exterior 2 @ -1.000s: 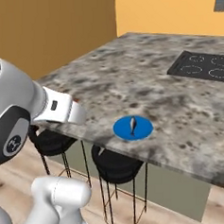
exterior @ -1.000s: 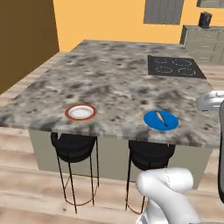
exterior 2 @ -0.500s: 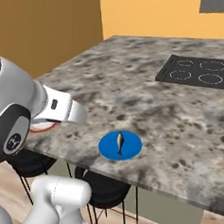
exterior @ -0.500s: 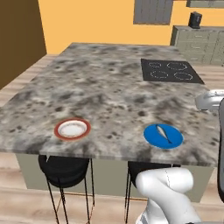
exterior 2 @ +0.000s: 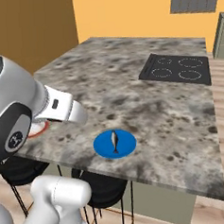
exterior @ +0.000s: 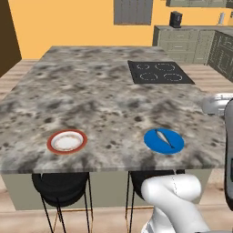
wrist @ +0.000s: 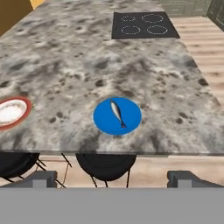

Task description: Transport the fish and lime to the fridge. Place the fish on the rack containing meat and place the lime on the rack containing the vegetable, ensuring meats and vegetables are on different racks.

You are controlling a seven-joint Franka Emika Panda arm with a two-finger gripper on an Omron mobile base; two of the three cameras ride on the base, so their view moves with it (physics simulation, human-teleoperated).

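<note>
Hiding part of the red-rimmed plate (exterior 2: 39, 127) behind the white arm in the right base view; showing whole near the worktop's (exterior: 104, 104) left front in the left base view (exterior: 67, 141), and being cut by the left edge in the hand view (wrist: 11, 112). Sitting tucked under the near edge, two black stools (exterior: 60, 186), only tops and thin legs showing. Being cropped at the frame edges, the far cabinets (exterior: 191, 41) with a small dark object on top, too small to make out.

Peeking up at the bottom of the hand view, the claw (wrist: 112, 179), its two tips standing wide apart with nothing between them, hovering off the near edge of the worktop, well apart from the fish.

Lying on the blue plate (wrist: 117, 116), the fish (wrist: 117, 113): small, slim, silver-grey, resting flat across the plate's middle. Running near-to-far with a slight slant, long axis going from far-left to near-right in the hand view and in the left base view (exterior: 164, 138); appearing almost straight near-to-far in the right base view (exterior 2: 115, 141). Being too small to tell head from tail with certainty.

Sitting close to the near edge right of centre, the blue plate (exterior: 164, 140), well apart from the red-rimmed plate. Lying far across the worktop, the black hob (exterior: 159, 73) with four ring marks.
</note>
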